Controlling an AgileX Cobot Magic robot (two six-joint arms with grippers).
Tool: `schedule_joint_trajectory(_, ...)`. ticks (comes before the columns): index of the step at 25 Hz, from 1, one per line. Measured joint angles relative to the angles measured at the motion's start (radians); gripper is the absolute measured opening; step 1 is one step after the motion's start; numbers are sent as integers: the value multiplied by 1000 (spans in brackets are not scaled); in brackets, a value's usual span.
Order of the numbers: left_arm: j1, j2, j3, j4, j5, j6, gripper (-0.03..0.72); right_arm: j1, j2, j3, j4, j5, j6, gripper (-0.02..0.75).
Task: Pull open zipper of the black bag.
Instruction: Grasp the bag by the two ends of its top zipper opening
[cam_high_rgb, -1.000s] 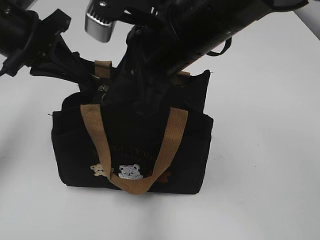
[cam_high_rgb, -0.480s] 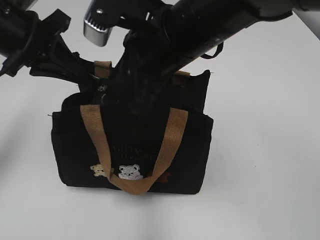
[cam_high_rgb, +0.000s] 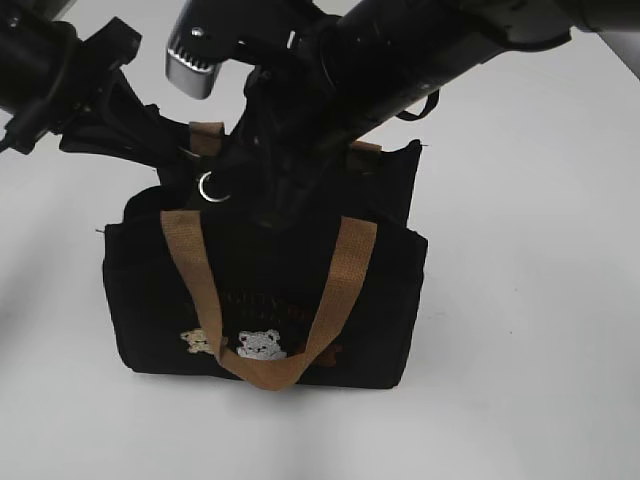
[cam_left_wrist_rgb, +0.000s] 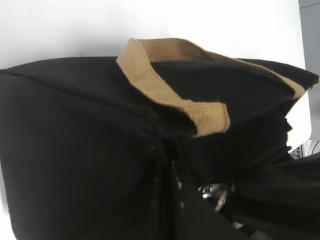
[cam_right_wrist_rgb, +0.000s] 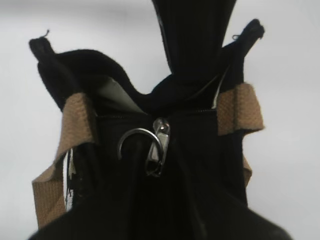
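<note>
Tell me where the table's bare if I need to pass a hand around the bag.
Bare white table lies right of the black bag, in front of it, and left below the left arm. Crowded: both arms converge over the bag's top, around the key ring.

The black bag (cam_high_rgb: 270, 290) has tan handles (cam_high_rgb: 190, 270). Small white and beige bears (cam_high_rgb: 260, 344) decorate its front. The key ring (cam_right_wrist_rgb: 137, 142) is silver.

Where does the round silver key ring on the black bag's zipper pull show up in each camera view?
Exterior view: round silver key ring at upper left of the black fabric bag, beside the tan webbing handle.
Left wrist view: only a metal glint at bottom centre-right, probably the silver clasp; ring not clear.
Right wrist view: ring at centre.
Shared landmark: the tan handle.
</note>
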Motion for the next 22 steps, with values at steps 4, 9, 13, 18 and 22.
schedule_joint_trajectory(4, 0, 0, 0, -10, 2, 0, -10, 0, 0, 0, 0, -4, -5, 90)
schedule_joint_trajectory(9, 0, 0, 0, -11, 2, 0, -10, 0, 0, 0, 0, 11, -11, -1)
schedule_joint_trajectory(13, 0, 0, 0, -11, 3, 0, -10, 0, -4, 0, -26, 27, -11, -1)
schedule_joint_trajectory(18, 0, 0, 0, 8, 6, 0, -10, -10, -62, 0, -125, 49, 25, -1)
schedule_joint_trajectory(22, 0, 0, 0, 13, 7, 0, -10, -57, -99, 0, -163, 123, 106, -1)
